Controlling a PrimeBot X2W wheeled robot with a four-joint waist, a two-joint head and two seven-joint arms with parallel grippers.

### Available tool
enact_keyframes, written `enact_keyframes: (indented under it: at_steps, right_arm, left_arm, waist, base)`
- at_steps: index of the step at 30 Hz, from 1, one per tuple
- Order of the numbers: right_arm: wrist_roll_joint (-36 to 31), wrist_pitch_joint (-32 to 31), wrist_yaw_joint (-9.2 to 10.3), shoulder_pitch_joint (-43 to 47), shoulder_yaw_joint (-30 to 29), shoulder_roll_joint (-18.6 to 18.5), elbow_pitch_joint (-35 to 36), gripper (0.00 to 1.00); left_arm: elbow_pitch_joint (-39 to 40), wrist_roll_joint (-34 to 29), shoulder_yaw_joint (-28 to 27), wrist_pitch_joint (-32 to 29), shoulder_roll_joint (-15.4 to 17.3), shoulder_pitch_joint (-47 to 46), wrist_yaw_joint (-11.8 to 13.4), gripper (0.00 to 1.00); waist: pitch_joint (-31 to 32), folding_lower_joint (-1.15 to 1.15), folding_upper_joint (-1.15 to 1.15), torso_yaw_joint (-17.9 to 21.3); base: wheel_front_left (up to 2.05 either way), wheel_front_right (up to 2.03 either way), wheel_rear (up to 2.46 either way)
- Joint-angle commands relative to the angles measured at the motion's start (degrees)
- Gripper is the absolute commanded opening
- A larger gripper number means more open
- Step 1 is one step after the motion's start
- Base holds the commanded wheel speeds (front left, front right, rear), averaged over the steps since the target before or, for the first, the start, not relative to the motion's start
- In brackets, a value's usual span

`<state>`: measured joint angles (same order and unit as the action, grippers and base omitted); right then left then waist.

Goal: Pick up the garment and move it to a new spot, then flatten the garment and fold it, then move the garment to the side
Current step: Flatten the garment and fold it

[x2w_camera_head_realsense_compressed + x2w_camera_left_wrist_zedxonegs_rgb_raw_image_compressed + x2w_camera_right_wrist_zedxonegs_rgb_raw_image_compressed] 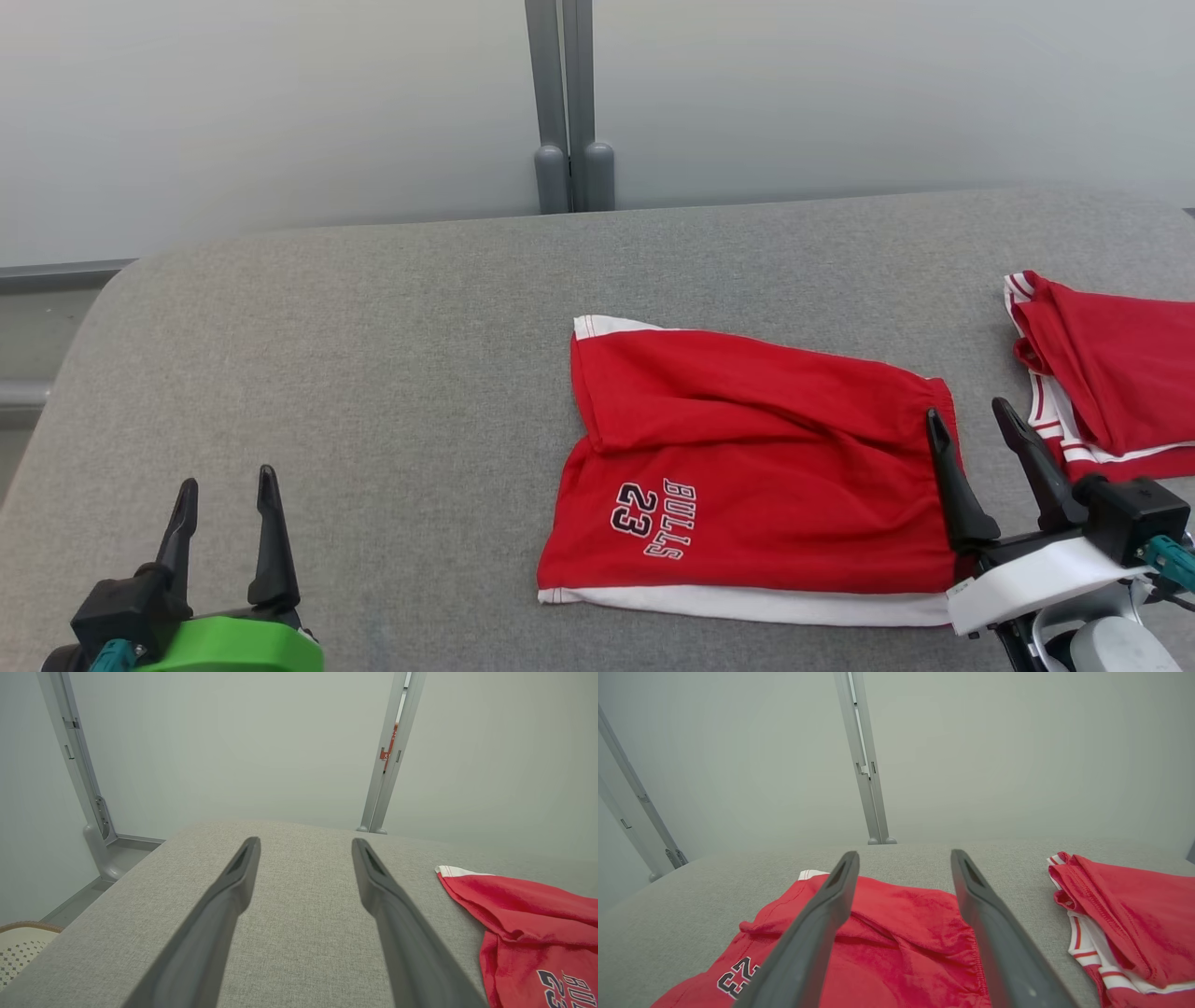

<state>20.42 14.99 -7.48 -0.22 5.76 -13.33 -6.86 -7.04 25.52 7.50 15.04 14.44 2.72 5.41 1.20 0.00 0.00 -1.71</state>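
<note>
Shorts (747, 448), red, printed "BULLS 23", lie folded on the grey pad (373, 355). Left gripper (229, 476) wide, empty; right gripper (966, 409) wide at their edge.

A big grey fabric pad (373, 327) is spread across the front, its left corner rounded off. The whole back is closed off by pale frosted wall panels (280, 112), pretty plain, lit soft and even. The panels are joined by a pair of grey metal posts (569, 103), each finished with a rounded foot (572, 177) right at the pad's far edge. In the left wrist view another post (70, 751) is caught off at the corner, with grey floor (117, 854) below it. A small red bit (385, 755) is stuck on the middle posts, too small to be made out. A white perforated thing (18, 942) with a woven rim is tucked at the lower left.
</note>
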Motion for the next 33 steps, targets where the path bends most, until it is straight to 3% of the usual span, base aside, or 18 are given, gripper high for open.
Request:
enact_keyframes:
  at_steps: [1, 15, 21, 28, 33]
  right_arm:
    - [0.0, 0.2, -0.03, -0.2, 0.0, -0.4, -0.1, 1.00]
    - [-0.3, 0.2, -0.03, -0.7, -0.7, -1.1, -0.1, 1.00]
    - [-0.4, -0.4, -0.02, 1.8, -0.4, -4.2, 0.2, 1.00]
    - [5.8, -11.7, -0.03, 7.5, -2.2, -10.4, 2.8, 1.00]
    - [11.0, -21.5, -0.03, 10.9, -2.9, -11.6, 2.7, 1.00]
  left_arm:
    - [-0.4, -0.8, -0.6, 0.2, -0.6, 0.5, -0.8, 1.00]
    - [-3.1, -5.9, -5.0, 0.2, -5.1, 0.0, -6.1, 1.00]
    - [-2.9, -4.2, -5.2, 0.2, -6.3, -0.2, -10.1, 1.00]
    - [-3.3, -1.1, 2.7, -12.2, -3.4, 1.5, -12.5, 1.00]
    - [-0.5, 2.6, 6.9, -20.2, -2.2, 1.9, -12.9, 1.00]
  waist:
    - [0.1, 0.00, 0.00, 0.1]
    - [0.5, 0.00, 0.00, 0.5]
    - [0.5, 0.00, 0.00, 0.4]
    - [-0.2, 0.00, 0.00, 1.8]
    - [-1.1, 0.00, 0.00, 2.7]
  base:
    - [0.00, 0.00, 0.00]
    - [0.00, 0.00, 0.00]
    - [0.00, 0.00, 0.00]
    - [0.00, 0.00, 0.00]
    - [0.00, 0.00, 0.00]
